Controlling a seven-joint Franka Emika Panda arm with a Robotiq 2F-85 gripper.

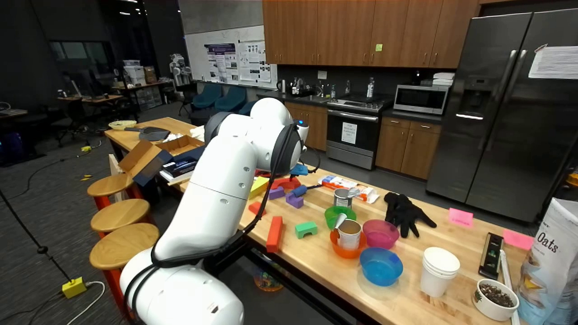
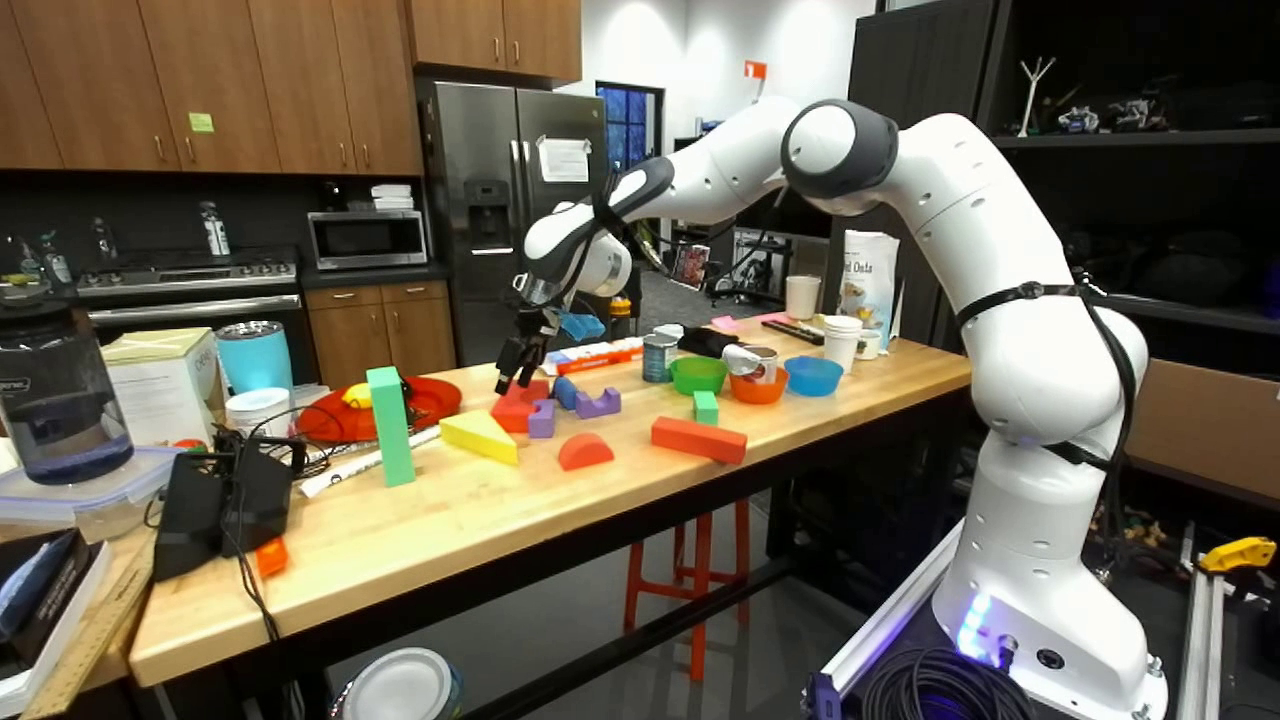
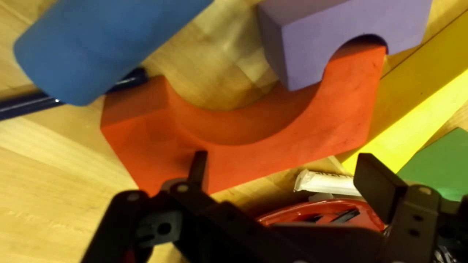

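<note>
Just below the hand (image 3: pixel 281 164): a red arch block (image 3: pixel 256 160) lay on the desk (image 2: pixel 480 510), its hollow turned away from the hand in the wrist view.
Hand: its jaws stood wide; one overlapped the red arch block's face in the wrist view, the opposite one showed past its edge; whether either touched could not be told.
Purple block (image 3: pixel 321 36): it overlapped one end of the arch in that view, the tip showing within its own small hollow; touching or apart, the pictures did not settle.
Yellow wedge (image 3: pixel 409 106): it lay just beside that same end.
Blue cylinder (image 3: pixel 106 40): it sat by the opposite end, with a dark rod (image 3: pixel 25 104) showing beneath it.
Second purple block (image 2: pixel 598 403): it was just beside the blue cylinder in both exterior views.
White strip (image 3: pixel 325 182): it lay between the arch and a red dish (image 2: pixel 435 405).
Tall green block (image 2: pixel 392 425): it stood upright near the yellow wedge.
Red half-round block (image 2: pixel 586 455) and red bar (image 2: pixel 699 440): they lay apart from each other.
Bowls: the green bowl (image 2: pixel 698 380), orange bowl (image 2: pixel 757 390), pink bowl (image 1: pixel 381 237) and blue bowl (image 2: pixel 813 378) clustered together; a can (image 1: pixel 348 237) stood inside the orange one.
White cups (image 1: pixel 439 273): they were stacked between the blue bowl and an oats bag (image 1: pixel 548 262).
</note>
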